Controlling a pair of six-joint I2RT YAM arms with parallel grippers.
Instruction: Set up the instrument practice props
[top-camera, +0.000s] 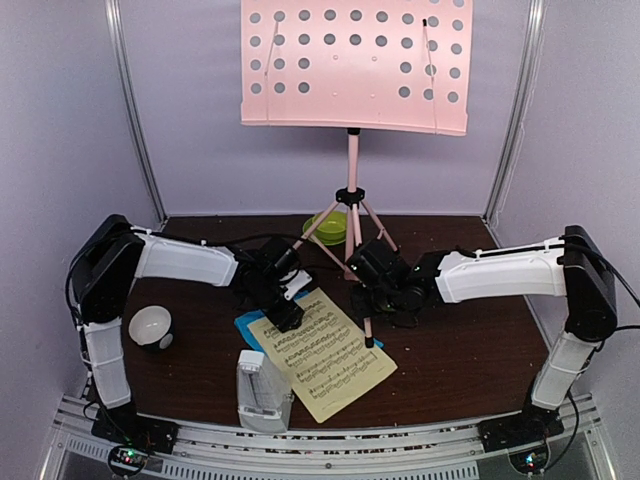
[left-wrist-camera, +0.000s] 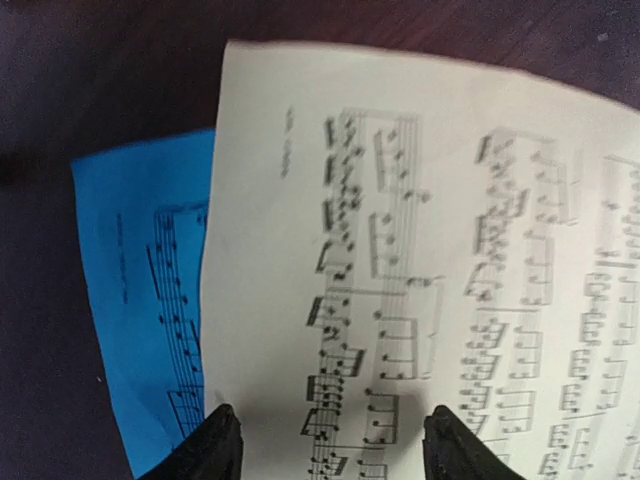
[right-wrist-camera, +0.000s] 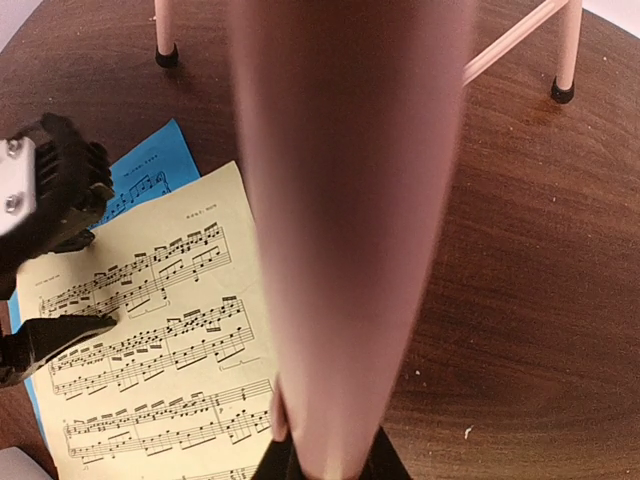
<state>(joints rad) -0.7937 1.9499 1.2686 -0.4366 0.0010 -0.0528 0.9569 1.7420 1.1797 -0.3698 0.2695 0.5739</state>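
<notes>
Left gripper (left-wrist-camera: 330, 440) hovered wide-jawed over a yellow sheet-music page (left-wrist-camera: 450, 200); right gripper (right-wrist-camera: 330, 462) clamped a leg of the pink music stand (right-wrist-camera: 350, 200) on the dark wood table (top-camera: 460, 350).

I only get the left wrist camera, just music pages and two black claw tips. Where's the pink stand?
Observer: The pink music stand stands toward the back of the table, its holey panel up high.
Operator: What's my other claw doing?
Observer: The right claw is shut around the stand's front leg.
Operator: Is there a metronome?
Observer: Yes, the metronome sits near the front edge, left of the yellow page.
</notes>
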